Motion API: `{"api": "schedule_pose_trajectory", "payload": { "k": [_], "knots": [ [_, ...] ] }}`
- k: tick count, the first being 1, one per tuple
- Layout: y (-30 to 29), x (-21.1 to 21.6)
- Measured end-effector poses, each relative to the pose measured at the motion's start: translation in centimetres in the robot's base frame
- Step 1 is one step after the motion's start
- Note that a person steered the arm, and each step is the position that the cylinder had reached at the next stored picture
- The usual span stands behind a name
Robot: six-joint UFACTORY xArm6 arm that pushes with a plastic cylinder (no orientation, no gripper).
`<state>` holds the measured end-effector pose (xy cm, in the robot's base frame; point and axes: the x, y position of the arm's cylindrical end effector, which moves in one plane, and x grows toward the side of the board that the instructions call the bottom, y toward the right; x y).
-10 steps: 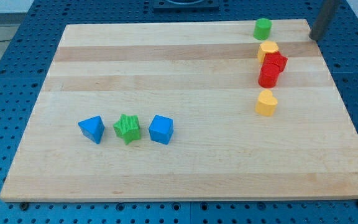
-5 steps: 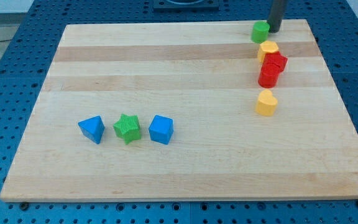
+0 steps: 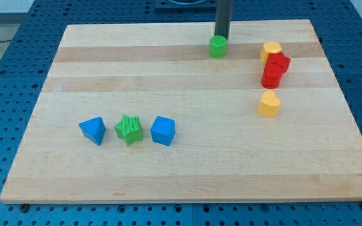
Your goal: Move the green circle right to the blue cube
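The green circle (image 3: 217,46) is a small green cylinder near the view's top, a little right of centre. My tip (image 3: 222,36) touches its upper right side. The blue cube (image 3: 163,130) sits at the lower left, far from the green circle, with a green star (image 3: 129,129) just to its left.
A blue triangular block (image 3: 93,130) lies left of the green star. At the right stand a yellow block (image 3: 271,50), two red blocks (image 3: 276,63) (image 3: 271,76) pressed together, and a yellow heart-like block (image 3: 269,103). The wooden board's top edge (image 3: 168,26) is close behind my tip.
My tip came in from the upper right, met the green circle and pushed it left and slightly down along the top of the board. The other blocks have not moved.
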<state>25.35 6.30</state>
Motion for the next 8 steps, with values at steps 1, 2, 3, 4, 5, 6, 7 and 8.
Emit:
{"api": "schedule_pose_trajectory", "payload": {
  "k": [1,2,3,4,5,6,7,8],
  "knots": [
    [-0.6,1.5],
    [-0.6,3.7],
    [-0.6,6.4],
    [-0.6,9.5],
    [-0.6,13.0],
    [-1.6,16.4],
    [-2.5,19.4],
    [-2.9,20.6]
  ]
}}
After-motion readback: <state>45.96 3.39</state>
